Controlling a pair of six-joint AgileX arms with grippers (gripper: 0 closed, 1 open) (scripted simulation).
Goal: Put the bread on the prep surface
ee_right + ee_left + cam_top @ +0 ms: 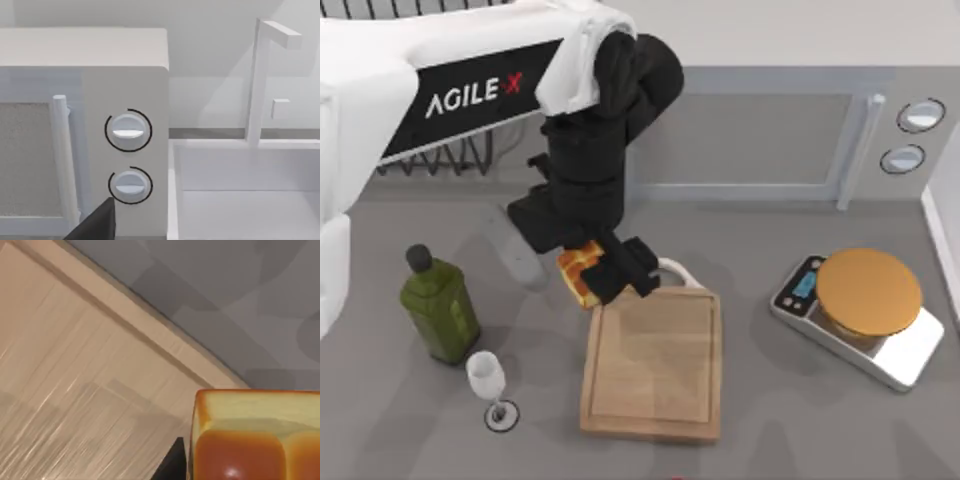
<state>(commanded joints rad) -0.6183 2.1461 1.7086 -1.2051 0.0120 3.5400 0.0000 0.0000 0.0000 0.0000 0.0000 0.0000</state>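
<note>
My left gripper (592, 274) is shut on the bread (579, 272), a golden chunk with an orange-brown crust, holding it just off the far left corner of the prep surface (655, 365). That light-wood board with a grooved border lies at the table's middle, its white loop handle (677, 268) at the far end. In the left wrist view the bread (250, 435) sits close up, with the prep surface (75, 390) and its grooved edge below it and a dark fingertip (172, 465) beside the bread. The right arm is parked; a dark part of it (95, 225) shows in the right wrist view.
A green bottle (438, 305) and a wine glass (488, 383) stand left of the board. A scale with a round orange plate (868, 292) sits at the right. A microwave (760, 130) runs along the back, its knobs (128, 131) facing the right wrist camera, a white sink (245, 195) beside it.
</note>
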